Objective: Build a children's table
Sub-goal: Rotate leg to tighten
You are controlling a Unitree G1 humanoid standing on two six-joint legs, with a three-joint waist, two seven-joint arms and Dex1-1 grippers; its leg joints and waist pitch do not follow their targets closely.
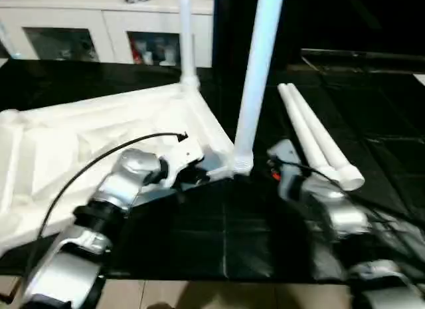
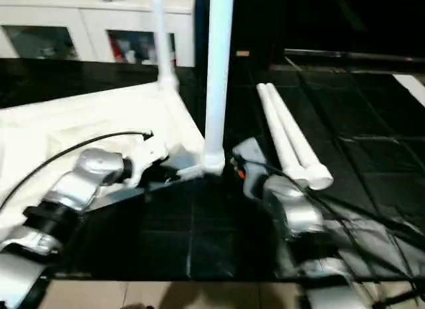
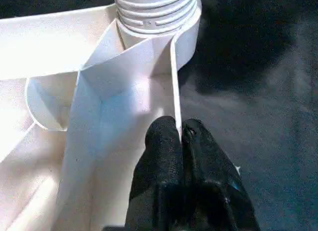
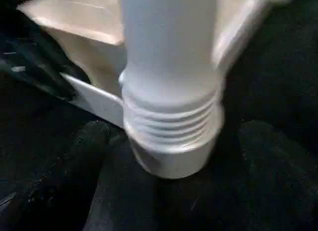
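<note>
- Children's table (image 1: 99, 129): upside down on the dark work-table top, two legs standing.
- Left tool (image 3: 180, 134): pinching the frame wall beside the near leg (image 1: 255, 83).
- Right tool (image 4: 164, 166): fingers spread either side of that leg's threaded base.
- Step — near leg not yet fully seated; next, you close the right tool on its base.

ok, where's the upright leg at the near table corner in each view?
Left eye: near leg centre, rising from the corner socket.
Right eye: same leg centre.
Left wrist: its ribbed base beyond the left hand.
Right wrist: base filling centre.
Shared landmark: ribbed collar at socket.
</note>
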